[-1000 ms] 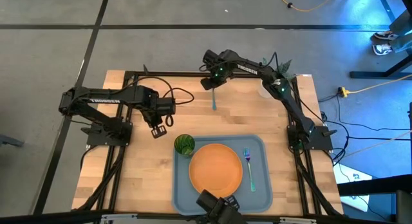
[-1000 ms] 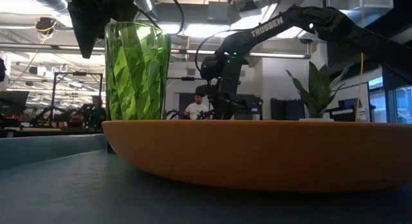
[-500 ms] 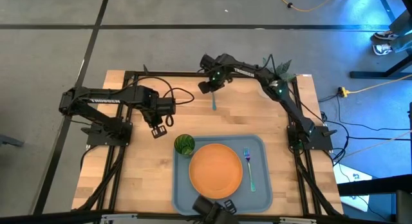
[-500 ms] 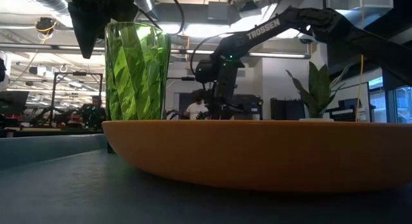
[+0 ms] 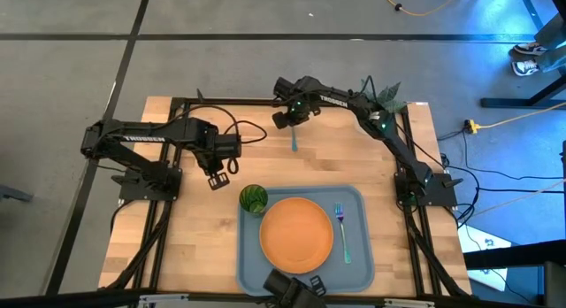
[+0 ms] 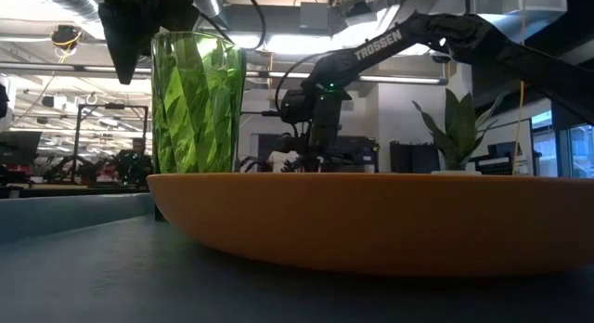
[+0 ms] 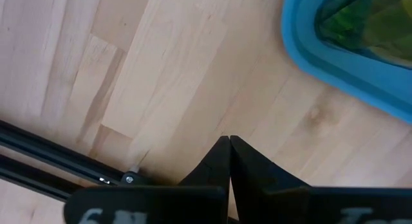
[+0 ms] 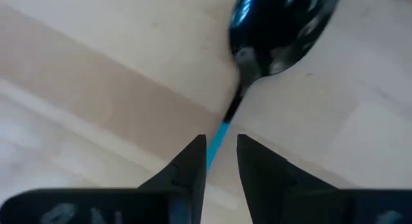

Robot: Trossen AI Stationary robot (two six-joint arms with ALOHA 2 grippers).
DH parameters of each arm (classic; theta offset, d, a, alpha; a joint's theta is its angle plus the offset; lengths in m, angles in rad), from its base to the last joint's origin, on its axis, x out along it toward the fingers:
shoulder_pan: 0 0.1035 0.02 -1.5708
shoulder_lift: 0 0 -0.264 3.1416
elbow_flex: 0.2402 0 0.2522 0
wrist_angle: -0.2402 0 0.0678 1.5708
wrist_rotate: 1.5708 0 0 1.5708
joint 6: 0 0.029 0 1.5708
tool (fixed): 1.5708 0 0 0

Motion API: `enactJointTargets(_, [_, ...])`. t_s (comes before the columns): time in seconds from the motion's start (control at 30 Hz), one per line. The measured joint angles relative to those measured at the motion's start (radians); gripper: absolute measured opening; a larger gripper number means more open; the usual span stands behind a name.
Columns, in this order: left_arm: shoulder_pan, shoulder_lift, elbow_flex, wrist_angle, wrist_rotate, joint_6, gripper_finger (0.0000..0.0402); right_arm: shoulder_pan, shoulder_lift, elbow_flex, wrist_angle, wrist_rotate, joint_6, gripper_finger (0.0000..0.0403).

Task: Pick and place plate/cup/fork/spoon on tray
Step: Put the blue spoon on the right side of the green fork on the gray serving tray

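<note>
The grey-blue tray [image 5: 250,255] lies at the table's near edge. On it are the orange plate [image 5: 296,230], the green cup [image 5: 254,199] at its far left corner, and the fork [image 5: 341,233] to the right of the plate. The spoon [image 5: 294,140] lies on the wooden table, far of the tray. My right gripper [image 5: 285,119] is low over the spoon's far part. It is slightly open, with a finger on either side of the teal handle [image 8: 217,141], and the dark head [image 8: 283,24] lies ahead. My left gripper [image 5: 217,179] is shut and empty, left of the cup.
A leafy plant in a white pot [image 5: 382,100] stands at the table's far right corner, beside my right arm. Bare wood lies between the spoon and the tray. In the low view the cup [image 6: 198,100] and the plate [image 6: 371,216] fill the foreground.
My right gripper has come down a little, ending over the spoon's far part. The spoon has stayed where it was.
</note>
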Motion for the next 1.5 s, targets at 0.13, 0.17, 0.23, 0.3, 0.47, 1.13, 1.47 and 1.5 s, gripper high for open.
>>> enactJointTargets(0.13, [0.0, 0.0, 0.0, 0.0, 0.0, 0.0, 0.0, 0.0, 0.013, 0.0, 0.0, -0.012, -0.006, 0.0092])
enactJointTargets(0.17, [0.0, 0.0, 0.0, 0.0, 0.0, 0.0, 0.0, 0.001, 0.015, 0.0, 0.0, -0.012, -0.006, 0.0092])
enactJointTargets(0.23, [0.0, 0.0, 0.0, 0.002, -0.001, 0.0, 0.0, 0.001, 0.014, 0.0, 0.004, -0.015, -0.007, 0.0092])
enactJointTargets(0.3, [0.0, 0.0, 0.0, 0.003, -0.001, 0.0, 0.0, 0.0, 0.013, 0.0, 0.007, -0.02, 0.009, 0.0092])
enactJointTargets(0.47, [0.0, 0.0, 0.0, 0.004, -0.001, 0.0, 0.0, 0.0, 0.013, 0.0, 0.006, -0.042, 0.012, 0.0092])
enactJointTargets(1.13, [0.0, 0.0, 0.0, 0.004, 0.0, 0.025, 0.0, -0.083, 0.011, 0.146, -0.189, -0.138, -0.25, 0.0092])
enactJointTargets(1.47, [0.0, 0.0, 0.0, 0.008, 0.0, 0.023, 0.0, -0.17, 0.011, 0.16, -0.17, -0.188, -0.443, 0.0092])
enactJointTargets(1.5, [0.0, 0.0, 0.0, 0.008, 0.0, 0.023, 0.0, -0.174, 0.011, 0.159, -0.165, -0.189, -0.463, 0.0092])
